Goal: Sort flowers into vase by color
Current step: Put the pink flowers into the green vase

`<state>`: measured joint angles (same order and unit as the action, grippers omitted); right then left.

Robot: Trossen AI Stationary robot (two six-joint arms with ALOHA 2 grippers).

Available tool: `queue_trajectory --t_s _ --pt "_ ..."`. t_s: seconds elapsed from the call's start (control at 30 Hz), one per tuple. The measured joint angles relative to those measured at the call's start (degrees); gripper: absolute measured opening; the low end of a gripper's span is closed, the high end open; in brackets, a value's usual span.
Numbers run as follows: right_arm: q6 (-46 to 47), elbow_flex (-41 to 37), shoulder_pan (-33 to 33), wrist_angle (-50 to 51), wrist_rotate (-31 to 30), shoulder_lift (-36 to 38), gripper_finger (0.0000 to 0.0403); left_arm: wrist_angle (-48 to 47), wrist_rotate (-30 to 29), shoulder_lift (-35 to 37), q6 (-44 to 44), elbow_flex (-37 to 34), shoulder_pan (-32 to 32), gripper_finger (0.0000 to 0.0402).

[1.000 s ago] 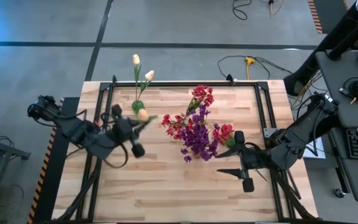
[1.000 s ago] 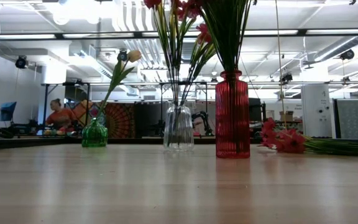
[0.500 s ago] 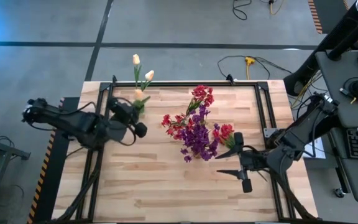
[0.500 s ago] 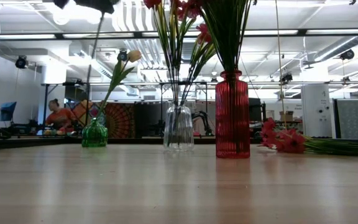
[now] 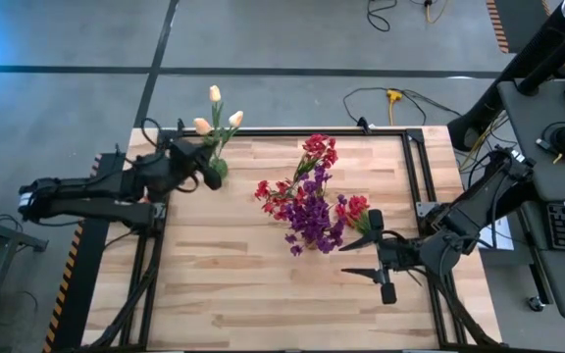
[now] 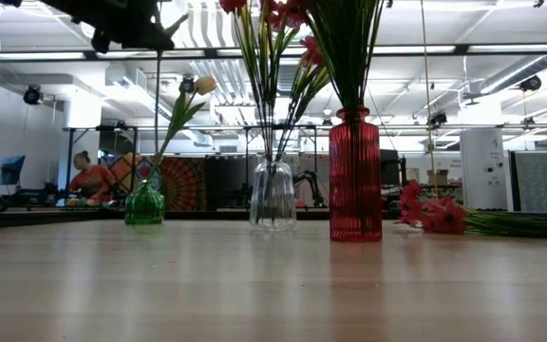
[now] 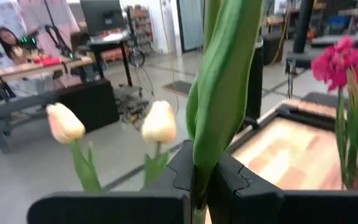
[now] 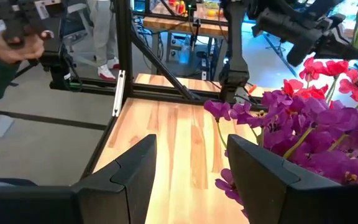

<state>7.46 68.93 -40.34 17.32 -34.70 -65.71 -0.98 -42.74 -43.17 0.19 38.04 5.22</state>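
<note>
**Tulip stem gripped over the green vase**

While our left tool (image 5: 204,169) stays clamped on a cream tulip (image 5: 201,126) stem above the green vase (image 6: 144,204) at the bench's (image 5: 263,284) far left corner, our right tool (image 5: 361,258) waits half open near the purple flowers (image 5: 312,221). We count three vases, three cream tulips.
</note>
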Motion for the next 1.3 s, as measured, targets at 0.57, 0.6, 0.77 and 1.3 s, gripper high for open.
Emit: queue_trajectory --t_s 0.57,0.6,0.77,1.3 --pt "0.5 -0.2 3.2 0.0 -4.5 0.0 0.0189 3.0 6.4 1.0 3.4 -3.3 15.1 0.0001" --pt "0.5 -0.2 3.4 0.0 -4.5 0.0 0.0189 3.0 6.4 0.8 3.4 -3.3 15.7 0.0001" --pt "0.5 -0.2 3.7 0.2 -4.5 0.0 0.0189 2.9 8.0 0.4 3.1 -3.4 16.8 0.0001" --pt "0.5 -0.3 3.7 0.5 -4.5 0.0 0.0189 3.5 7.9 0.5 0.6 -5.2 16.8 0.0001"
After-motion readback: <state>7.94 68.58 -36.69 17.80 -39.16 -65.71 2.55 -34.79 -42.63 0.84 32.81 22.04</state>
